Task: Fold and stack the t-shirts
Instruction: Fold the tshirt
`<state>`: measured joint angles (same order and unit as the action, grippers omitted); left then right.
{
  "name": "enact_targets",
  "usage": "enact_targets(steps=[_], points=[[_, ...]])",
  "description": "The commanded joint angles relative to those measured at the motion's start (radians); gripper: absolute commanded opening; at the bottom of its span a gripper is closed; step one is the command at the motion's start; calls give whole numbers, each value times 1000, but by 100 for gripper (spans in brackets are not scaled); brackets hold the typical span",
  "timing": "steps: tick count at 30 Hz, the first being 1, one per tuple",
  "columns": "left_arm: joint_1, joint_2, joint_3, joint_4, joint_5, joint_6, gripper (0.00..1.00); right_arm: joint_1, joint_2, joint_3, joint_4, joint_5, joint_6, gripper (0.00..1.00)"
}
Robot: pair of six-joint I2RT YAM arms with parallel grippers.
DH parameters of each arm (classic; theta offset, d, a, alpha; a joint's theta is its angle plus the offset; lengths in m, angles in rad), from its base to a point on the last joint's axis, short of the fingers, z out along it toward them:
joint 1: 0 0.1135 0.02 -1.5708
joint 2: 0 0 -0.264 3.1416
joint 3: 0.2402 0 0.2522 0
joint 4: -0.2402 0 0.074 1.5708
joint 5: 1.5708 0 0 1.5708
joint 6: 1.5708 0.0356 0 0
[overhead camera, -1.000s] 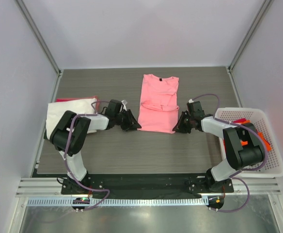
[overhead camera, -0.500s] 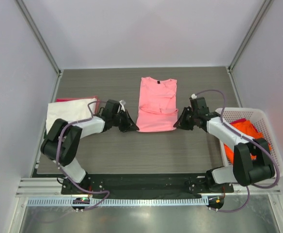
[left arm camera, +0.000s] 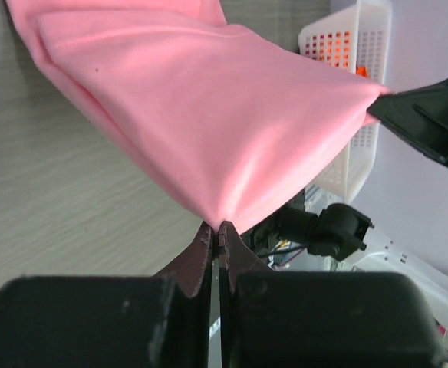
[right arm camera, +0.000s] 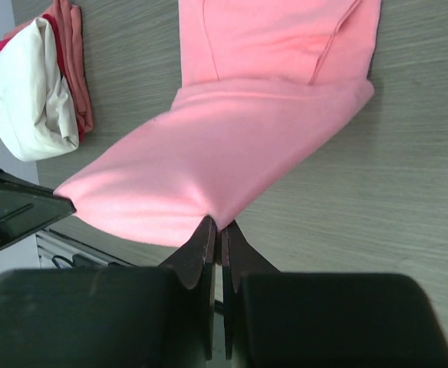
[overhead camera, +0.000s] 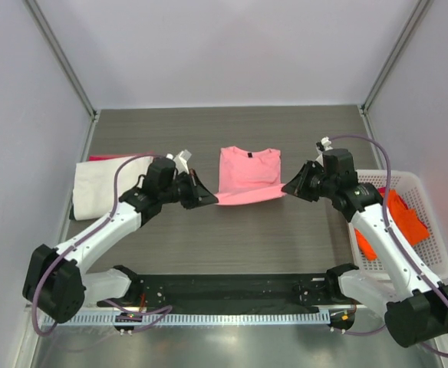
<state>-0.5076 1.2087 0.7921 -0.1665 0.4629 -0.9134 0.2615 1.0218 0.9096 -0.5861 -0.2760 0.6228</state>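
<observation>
The light pink t-shirt (overhead camera: 248, 175) lies mid-table, its near part lifted off the table and stretched between both grippers. My left gripper (overhead camera: 211, 199) is shut on its near left corner; the cloth (left arm camera: 209, 115) fans out from the tips (left arm camera: 218, 227). My right gripper (overhead camera: 287, 188) is shut on the near right corner; the shirt (right arm camera: 239, 146) runs from its tips (right arm camera: 218, 224). A cream-white shirt (overhead camera: 105, 182) lies folded on a red one (overhead camera: 101, 158) at the left, also in the right wrist view (right arm camera: 28, 84). An orange shirt (overhead camera: 402, 218) lies in the basket.
A white plastic mesh basket (overhead camera: 433, 264) stands at the table's right edge, close to my right arm; it also shows in the left wrist view (left arm camera: 339, 46). Grey walls and metal posts enclose the table on three sides.
Both grippers have risen with the pink shirt's bottom hem, lifting the lower part off the table and drawing the shirt a little toward the near edge. The shirt now looks shorter.
</observation>
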Motion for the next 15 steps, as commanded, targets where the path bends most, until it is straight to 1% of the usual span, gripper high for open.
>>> enact_targets(steps=[1, 4, 6, 10, 14, 15], points=[[-64, -67, -22, -71, -42, -19, 0, 4, -69, 12, -83, -11, -20, 1], [-107, -90, -22, -82, -67, -39, 0, 2, -84, 8, -115, 4, -24, 1], [-112, -97, -21, -80, -69, -54, 0, 4, -85, 11, -124, 14, -26, 1], [-108, -97, 2, -83, -116, -48, 0, 4, -43, 34, -118, 63, -29, 1], [-91, 0, 77, -94, -122, -33, 0, 2, 33, 93, -81, 139, -26, 1], [-76, 21, 111, -96, -118, -25, 0, 2, 82, 109, -77, 147, -29, 1]])
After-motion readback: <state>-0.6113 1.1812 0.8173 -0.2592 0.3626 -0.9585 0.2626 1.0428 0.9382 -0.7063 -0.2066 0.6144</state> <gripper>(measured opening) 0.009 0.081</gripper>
